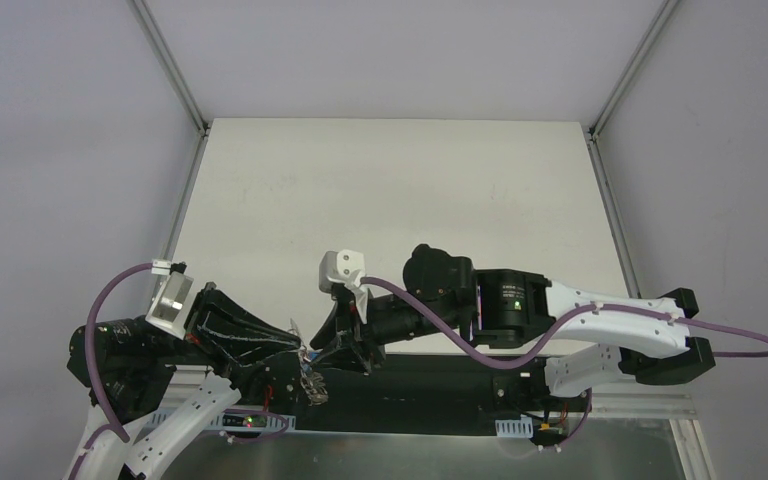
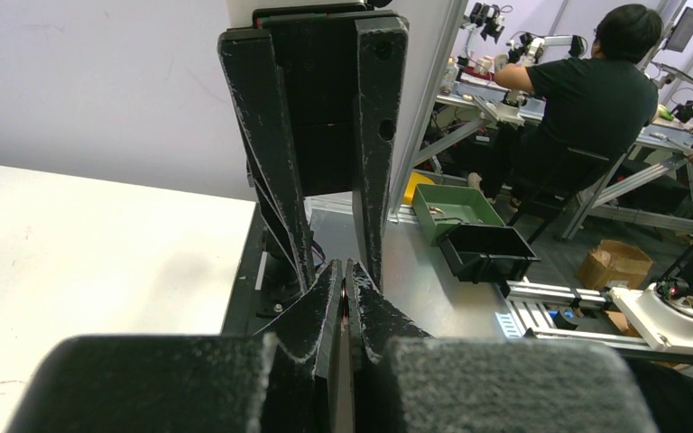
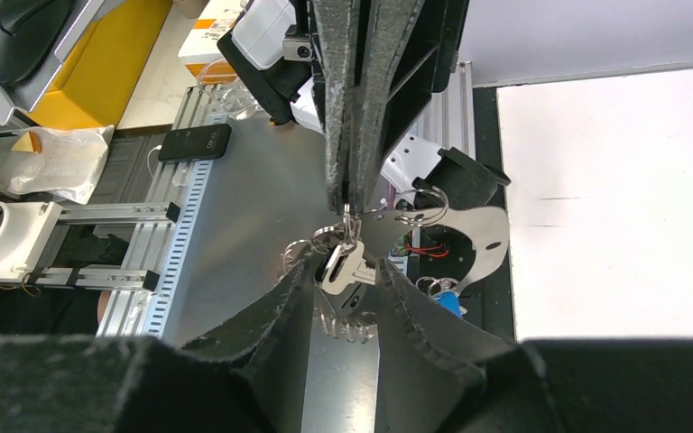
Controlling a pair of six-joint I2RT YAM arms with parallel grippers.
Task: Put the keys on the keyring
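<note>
**White table [image 1: 400, 190], near edge: keyring [image 3: 420, 203] held between two arms**

Just off the table's near edge, left of its middle, the left gripper [image 2: 346, 275] is clenched, pinching the thin wire of the keyring. The right gripper [image 3: 347, 271] flanks a silver key [image 3: 343, 266] that hangs just below the pinch. Whether its pads press the key cannot be told. A blue-headed key [image 3: 448, 304] dangles nearby. A label [image 1: 508, 291] on the right arm is too small to read.

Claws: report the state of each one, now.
Left claw: shut on the keyring, a silver key hanging below it.
Right claw: open, fingers either side of that key, apparently not gripping.
</note>
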